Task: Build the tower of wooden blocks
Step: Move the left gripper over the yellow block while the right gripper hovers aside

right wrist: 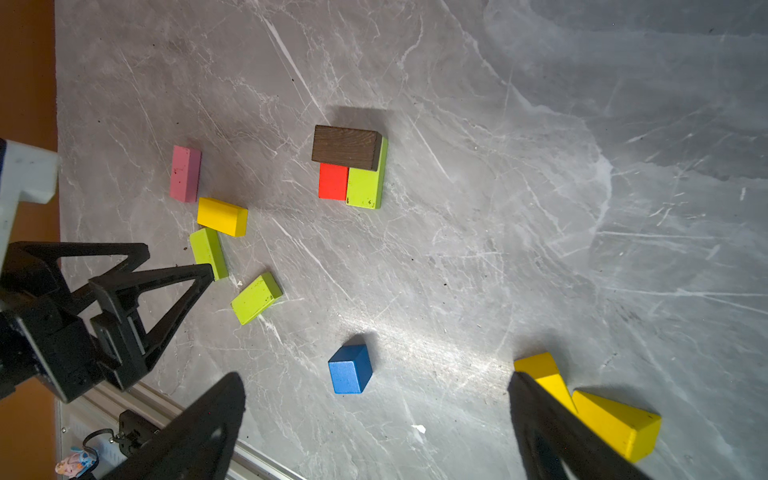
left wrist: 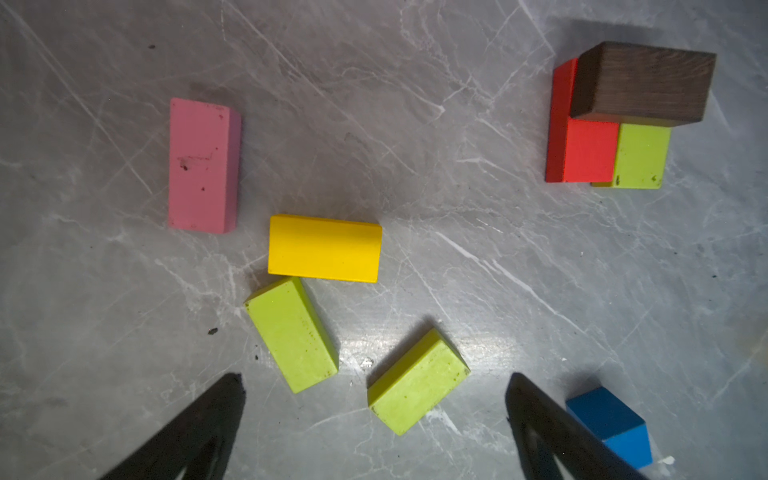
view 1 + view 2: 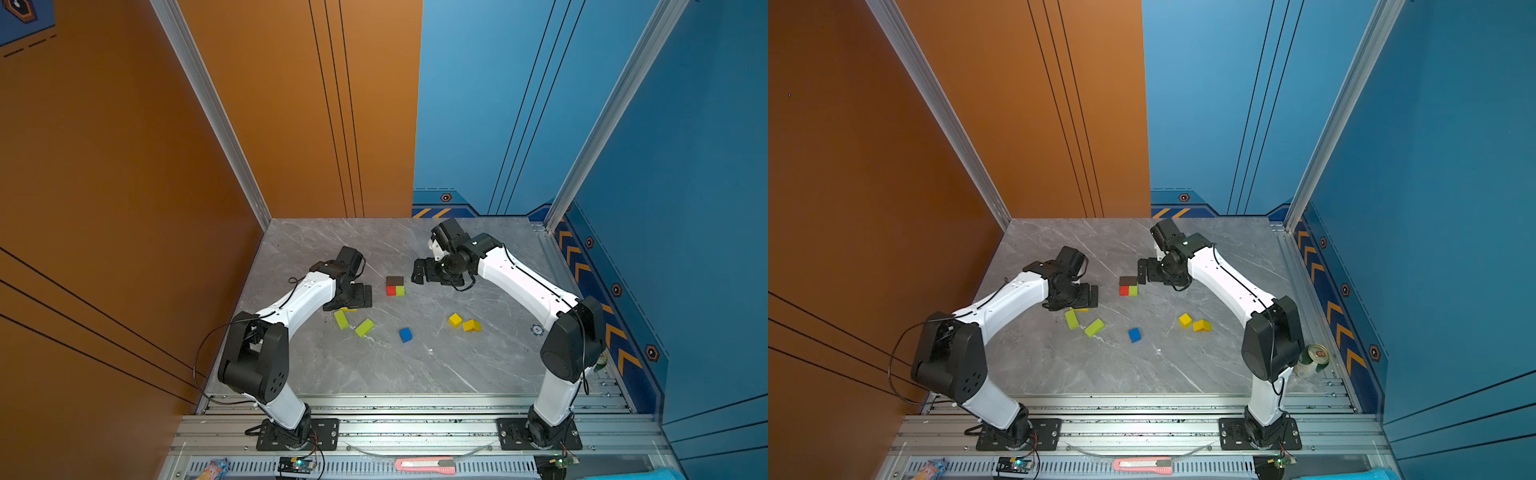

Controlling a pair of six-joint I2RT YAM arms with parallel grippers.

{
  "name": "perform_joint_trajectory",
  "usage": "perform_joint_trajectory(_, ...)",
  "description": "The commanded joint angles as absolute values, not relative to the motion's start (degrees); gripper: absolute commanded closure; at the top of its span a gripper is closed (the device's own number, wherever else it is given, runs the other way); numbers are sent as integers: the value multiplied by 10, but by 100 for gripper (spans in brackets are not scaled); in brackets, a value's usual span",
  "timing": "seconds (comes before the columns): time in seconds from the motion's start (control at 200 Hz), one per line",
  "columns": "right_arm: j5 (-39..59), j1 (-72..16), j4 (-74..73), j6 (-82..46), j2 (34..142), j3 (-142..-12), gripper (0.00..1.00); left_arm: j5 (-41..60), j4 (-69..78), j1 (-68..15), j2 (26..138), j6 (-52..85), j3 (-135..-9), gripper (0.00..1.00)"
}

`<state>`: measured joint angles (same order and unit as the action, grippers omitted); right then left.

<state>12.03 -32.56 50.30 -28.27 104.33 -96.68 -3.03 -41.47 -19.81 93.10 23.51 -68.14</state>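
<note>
The tower stands as a brown block [image 3: 395,280] laid across a red block [image 2: 590,149] and a lime block [image 2: 642,156] at mid table. Two lime bars [image 3: 341,319] [image 3: 365,327], a yellow bar [image 2: 324,248] and a pink bar [image 2: 203,166] lie loose to its left. My left gripper [image 3: 360,297] hovers open above them and hides the pink bar in both top views. A blue cube [image 3: 405,334], a yellow cube [image 3: 455,320] and a yellow triangular prism [image 3: 472,326] lie nearer the front. My right gripper [image 3: 424,272] hangs open and empty just right of the tower.
A small blue disc [image 3: 537,330] lies by the right arm's elbow, and a green-and-white can [image 3: 1313,359] stands behind it. Aluminium rails [image 3: 415,409] run along the front edge, with a pink utility knife [image 3: 424,465] below them. Walls close the back and both sides.
</note>
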Motion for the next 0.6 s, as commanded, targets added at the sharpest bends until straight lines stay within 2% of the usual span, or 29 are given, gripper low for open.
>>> perform_joint_trajectory(0.0, 122, -322, 509, -272, 1010, -946, 0, -37, -410, -193, 949, 208, -684, 1)
perform_joint_trajectory(0.596, 122, -290, 509, -267, 966, -899, 0, -33, -408, -171, 1025, 188, -716, 2)
